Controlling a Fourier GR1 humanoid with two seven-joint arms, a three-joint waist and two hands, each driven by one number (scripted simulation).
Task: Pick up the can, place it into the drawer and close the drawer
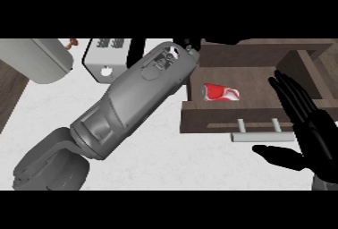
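The red can (221, 92) lies on its side inside the open brown drawer (218, 120), toward its left half. My left forearm runs diagonally from the lower left up to the drawer's back left corner, where only a dark bit of my left hand (189, 44) shows past the wrist. It is apart from the can. My right hand (309, 129) is open at the right edge, fingers straight and pointing up, thumb out to the left, just right of the drawer's silver handle (264, 135) and over the drawer's right side. It holds nothing.
A white box-like appliance (105, 58) stands at the back, left of my left forearm. A grey rounded appliance (36, 58) fills the top left corner. The white counter (158, 152) spreads in front of the drawer. A dark wooden strip (10, 94) borders the left.
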